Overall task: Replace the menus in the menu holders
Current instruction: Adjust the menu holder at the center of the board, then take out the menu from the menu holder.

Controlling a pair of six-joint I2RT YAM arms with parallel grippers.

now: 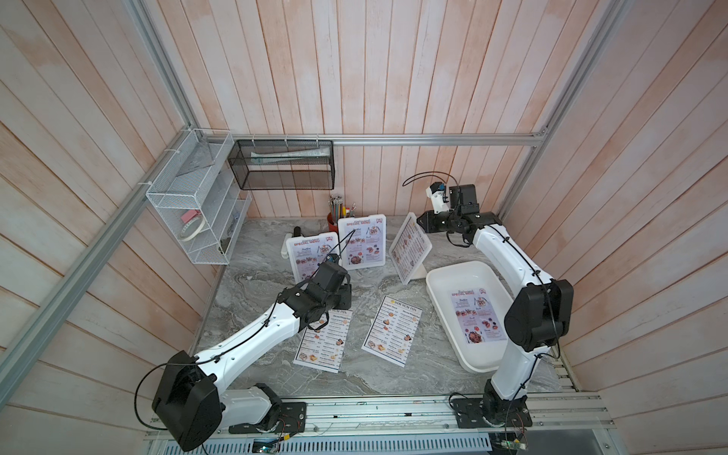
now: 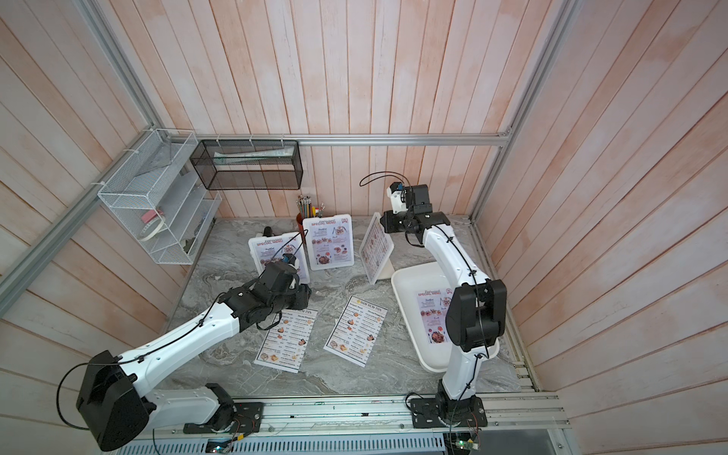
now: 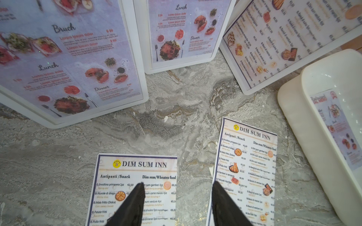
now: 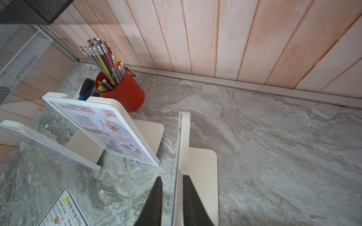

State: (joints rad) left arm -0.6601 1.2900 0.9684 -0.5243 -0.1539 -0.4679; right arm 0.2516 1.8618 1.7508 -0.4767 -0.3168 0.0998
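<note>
**Menu holders [image 1: 360,242] crowd the marble surface [image 1: 252,283] beside a tray [image 1: 461,272].**
Right wrist view alone: right end effector [image 4: 172,176] straddles the angled holder [image 4: 185,137], grip unclear. Left wrist view: left end effector [image 3: 178,182] spread over two DIM SUM INN menus [image 3: 137,176].

Laboratory robot cell: aluminium framing [image 1: 394,140] is edging plank walls [image 1: 394,59], robot arms [image 1: 252,335] are standing bolted to a slotted rail [image 1: 374,413] at six o'clock, wire baskets [image 1: 185,205] are hanging at ten o'clock over a marble-look tabletop [image 1: 256,283].
</note>
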